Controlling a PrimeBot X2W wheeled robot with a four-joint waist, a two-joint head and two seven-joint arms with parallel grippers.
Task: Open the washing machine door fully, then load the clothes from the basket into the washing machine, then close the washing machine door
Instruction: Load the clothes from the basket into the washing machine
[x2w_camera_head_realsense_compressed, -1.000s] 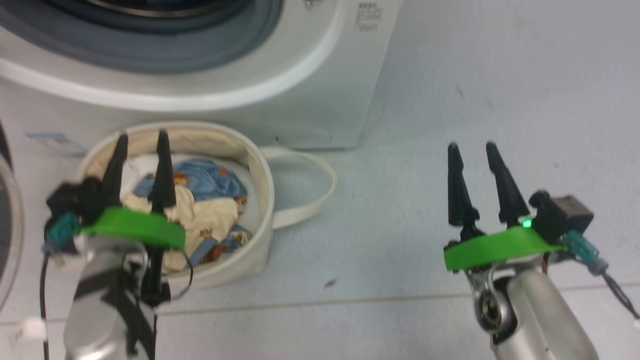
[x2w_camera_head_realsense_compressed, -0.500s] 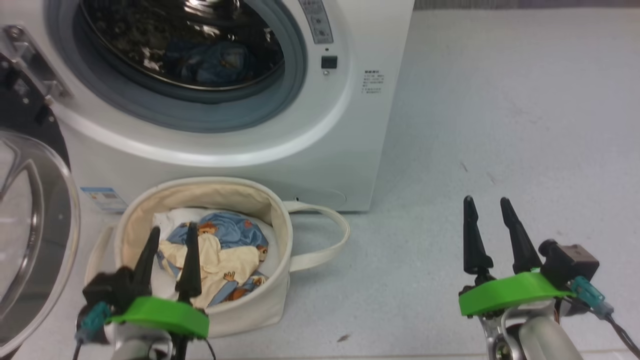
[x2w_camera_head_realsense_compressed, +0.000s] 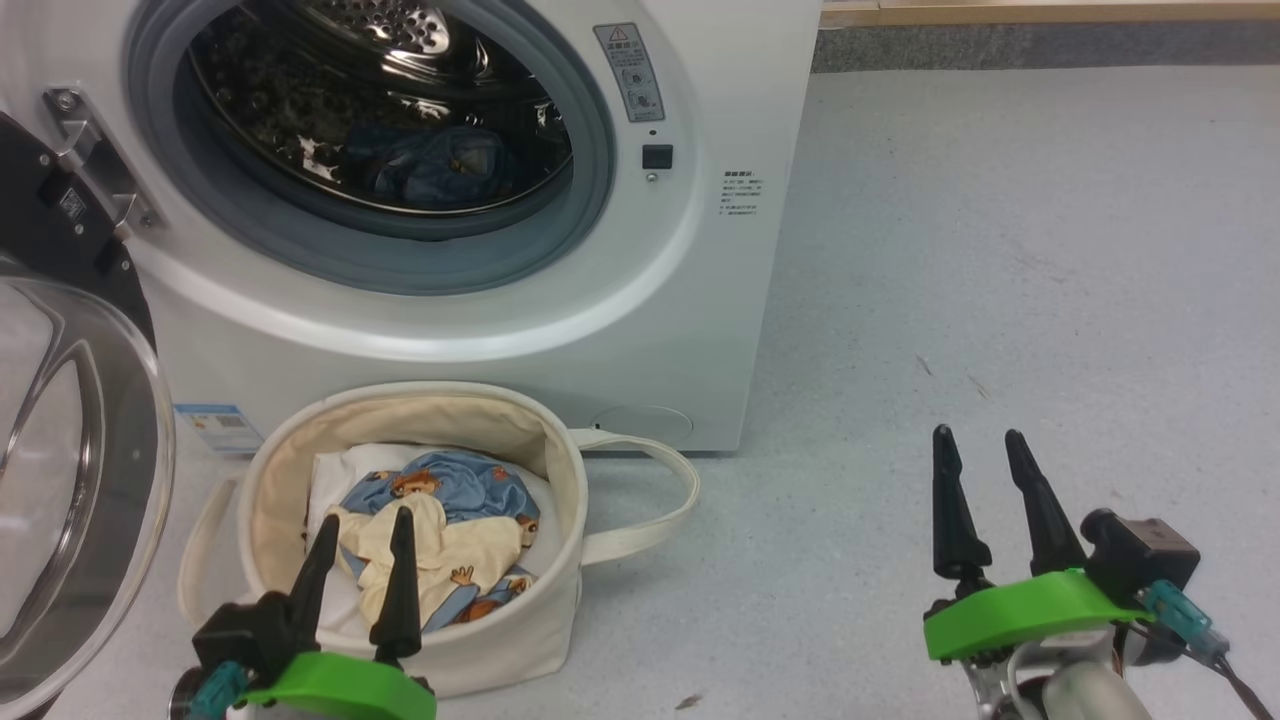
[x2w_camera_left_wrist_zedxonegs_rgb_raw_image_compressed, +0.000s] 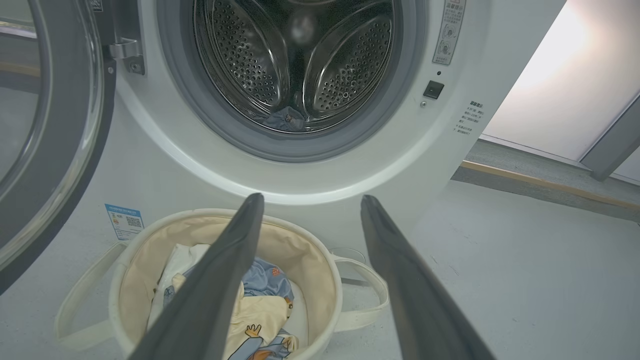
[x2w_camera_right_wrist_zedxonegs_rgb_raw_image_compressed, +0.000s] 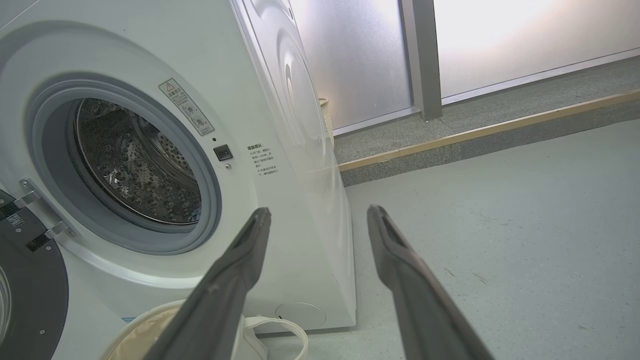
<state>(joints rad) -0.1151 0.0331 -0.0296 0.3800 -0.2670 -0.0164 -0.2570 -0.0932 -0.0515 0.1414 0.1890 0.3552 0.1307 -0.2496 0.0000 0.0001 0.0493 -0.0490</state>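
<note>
Head view, door (x2w_camera_head_realsense_compressed: 85, 480) cropped at left, left fingers (x2w_camera_head_realsense_compressed: 400, 590) overlapping clothes (x2w_camera_head_realsense_compressed: 465, 500)

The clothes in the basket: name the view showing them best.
Head view: from above, the clothes lie mostly open in the basket. Left wrist view: a left gripper finger covers part. Right wrist view catches the basket's rim.

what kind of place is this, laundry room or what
Probably a laundry corner in an indoor room, perhaps a test space: a white front-loading washing machine stands on a bare grey floor, a canvas basket of clothes sits before it, and frosted glass panels run behind.
</note>
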